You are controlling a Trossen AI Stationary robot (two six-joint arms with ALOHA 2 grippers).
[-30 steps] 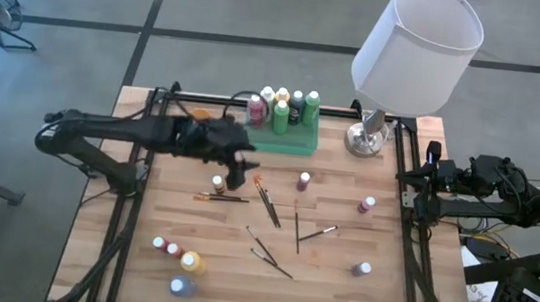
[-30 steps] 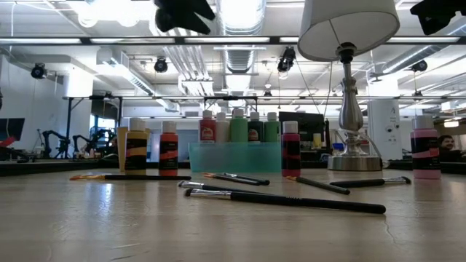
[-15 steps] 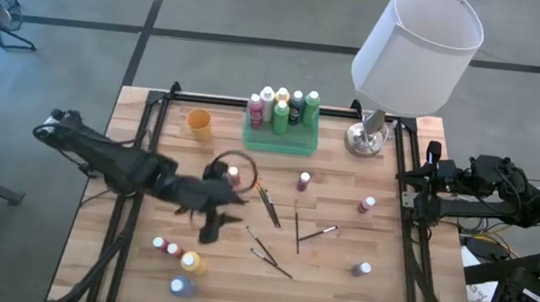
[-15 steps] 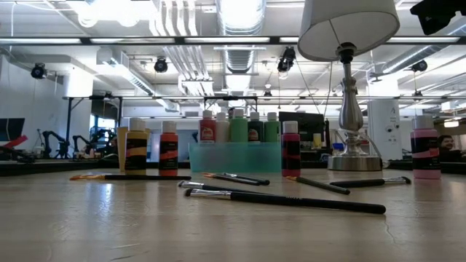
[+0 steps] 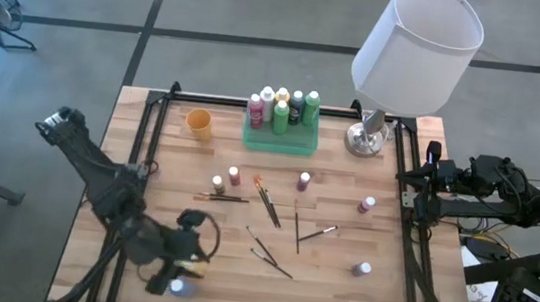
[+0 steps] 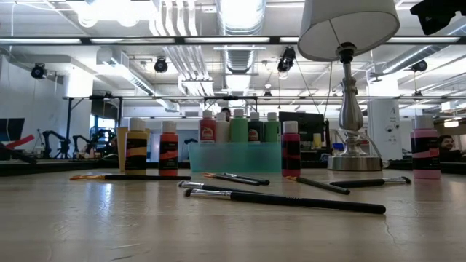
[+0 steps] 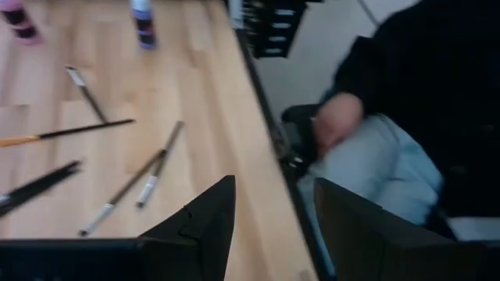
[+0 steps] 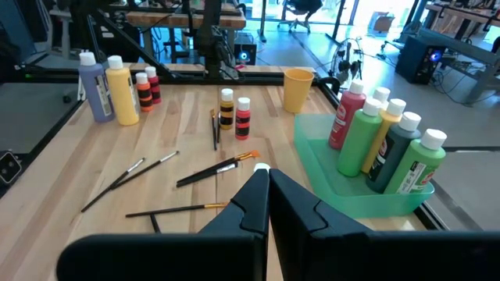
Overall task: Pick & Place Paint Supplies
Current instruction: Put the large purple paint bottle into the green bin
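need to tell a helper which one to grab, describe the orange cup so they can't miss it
Start at the green tray of paint bottles at the table's far edge, beside the lamp. The orange cup stands alone on the bare wood just to the tray's left. It is the only open, capless container there.

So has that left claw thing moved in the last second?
Yes. The left gripper swung from beside the green tray at the table's far side to the near-left bottles, by the yellow bottle.
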